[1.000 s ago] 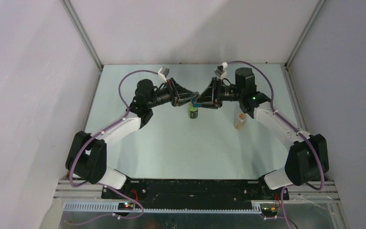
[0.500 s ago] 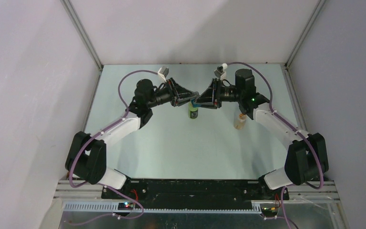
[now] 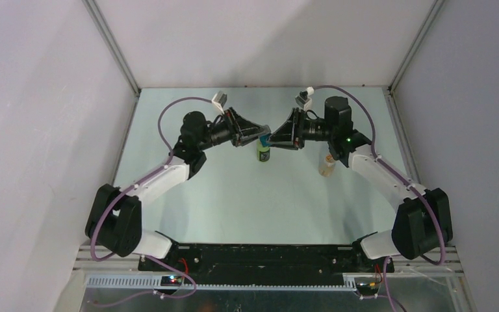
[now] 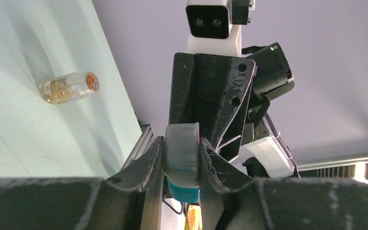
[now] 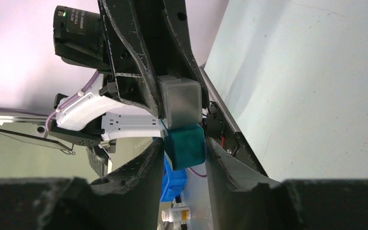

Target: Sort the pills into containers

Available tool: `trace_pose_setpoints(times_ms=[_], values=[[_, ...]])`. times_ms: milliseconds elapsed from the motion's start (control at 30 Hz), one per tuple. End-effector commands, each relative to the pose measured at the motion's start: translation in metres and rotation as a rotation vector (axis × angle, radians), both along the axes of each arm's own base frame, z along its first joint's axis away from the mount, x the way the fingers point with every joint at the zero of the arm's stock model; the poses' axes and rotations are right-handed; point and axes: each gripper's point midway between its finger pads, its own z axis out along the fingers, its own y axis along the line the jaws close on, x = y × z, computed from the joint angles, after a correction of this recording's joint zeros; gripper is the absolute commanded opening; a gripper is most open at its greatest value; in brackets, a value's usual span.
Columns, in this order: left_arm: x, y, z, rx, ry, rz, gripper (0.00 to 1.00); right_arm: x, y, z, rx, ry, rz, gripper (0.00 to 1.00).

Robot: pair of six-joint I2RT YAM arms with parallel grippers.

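Observation:
Both grippers meet in mid-air above the dark bottle with a lime-green top (image 3: 263, 154), which stands upright mid-table. Between them is a small pill case (image 3: 268, 138), half frosted grey, half teal. My left gripper (image 3: 260, 135) is shut on the frosted half (image 4: 182, 148). My right gripper (image 3: 275, 138) is closed round the teal half (image 5: 185, 146). The pale beige bottle with an orange top (image 3: 327, 165) stands to the right, under my right arm; it also shows in the left wrist view (image 4: 69, 88). No loose pills show.
The pale green table (image 3: 234, 201) is walled by grey panels on three sides. In the right wrist view a blue bin (image 5: 175, 184) and a small white bottle with an orange label (image 5: 177, 214) lie beyond the table's edge.
Both arms have shifted slightly, elbows moving outward. The grippers stay joined on the pill case above the dark bottle. The bottles have not moved.

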Motion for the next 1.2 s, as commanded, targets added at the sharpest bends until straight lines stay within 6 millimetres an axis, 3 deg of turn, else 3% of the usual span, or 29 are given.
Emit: trace_pose_setpoints(times_ms=[0,133,200,300,400,533,633,667,700,833,867,1000,1067,1167], values=[[-0.011,0.005,0.030,-0.055,-0.097,0.009,0.00,-0.005,-0.005,0.012,0.029,-0.042,-0.001,0.48],[-0.011,0.008,0.013,-0.018,-0.082,0.029,0.00,-0.005,-0.013,0.008,-0.036,-0.117,-0.051,0.67],[-0.012,0.010,-0.003,0.019,-0.069,0.038,0.00,-0.006,-0.017,0.000,-0.083,-0.130,-0.074,0.70],[-0.016,0.012,-0.029,0.075,-0.061,0.041,0.00,-0.004,-0.028,-0.021,-0.205,-0.122,-0.153,0.70],[-0.026,0.011,-0.072,0.186,-0.059,0.029,0.00,0.002,-0.044,-0.050,-0.401,-0.148,-0.290,0.70],[-0.047,0.005,-0.129,0.323,-0.019,0.001,0.00,-0.011,-0.065,-0.079,-0.529,-0.113,-0.389,0.70],[-0.062,-0.003,-0.165,0.382,-0.004,-0.026,0.01,-0.022,-0.079,-0.110,-0.560,-0.079,-0.437,0.68],[-0.064,-0.004,-0.173,0.378,-0.007,-0.019,0.01,-0.024,-0.081,-0.112,-0.556,-0.088,-0.449,0.67],[-0.071,-0.005,-0.188,0.388,0.028,-0.028,0.01,-0.030,-0.084,-0.128,-0.579,-0.066,-0.443,0.65],[-0.079,-0.014,-0.221,0.410,0.061,-0.032,0.01,-0.048,-0.093,-0.164,-0.641,-0.038,-0.448,0.64],[-0.080,-0.016,-0.235,0.424,0.079,-0.036,0.01,-0.050,-0.091,-0.165,-0.634,-0.046,-0.446,0.64],[-0.081,-0.024,-0.252,0.362,0.118,-0.049,0.02,-0.061,-0.092,-0.181,-0.658,-0.017,-0.449,0.63],[-0.082,-0.027,-0.256,0.350,0.132,-0.058,0.05,-0.064,-0.093,-0.183,-0.674,-0.020,-0.454,0.64],[-0.080,-0.024,-0.265,0.392,0.118,-0.045,0.31,-0.068,-0.095,-0.186,-0.698,-0.031,-0.470,0.64]])
